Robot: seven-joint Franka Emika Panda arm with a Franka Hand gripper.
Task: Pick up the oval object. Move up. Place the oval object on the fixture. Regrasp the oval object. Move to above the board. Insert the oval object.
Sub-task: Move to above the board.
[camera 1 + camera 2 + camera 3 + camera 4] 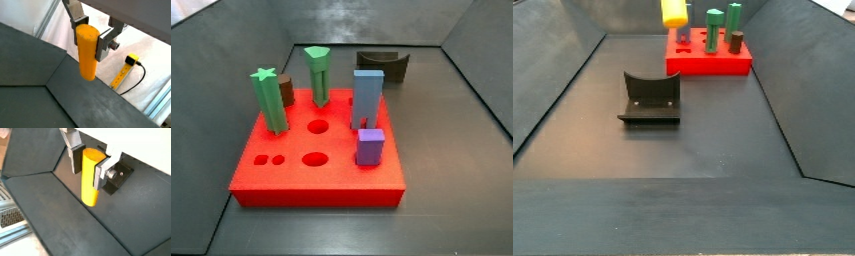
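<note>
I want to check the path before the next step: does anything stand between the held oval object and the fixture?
Nothing visible does. The gripper holds the oval object high above the floor near the board. The fixture stands alone on bare floor, its notch empty.

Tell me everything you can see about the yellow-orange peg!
The oval object is a smooth, plain yellow-orange peg with flat ends, plastic by its look. It hangs upright in the air, its upper part clamped between the silver fingers of the gripper; nothing else touches it. In a side view only its lower end shows at the picture's top edge, in front of the red board, well clear of the fixture.
</note>
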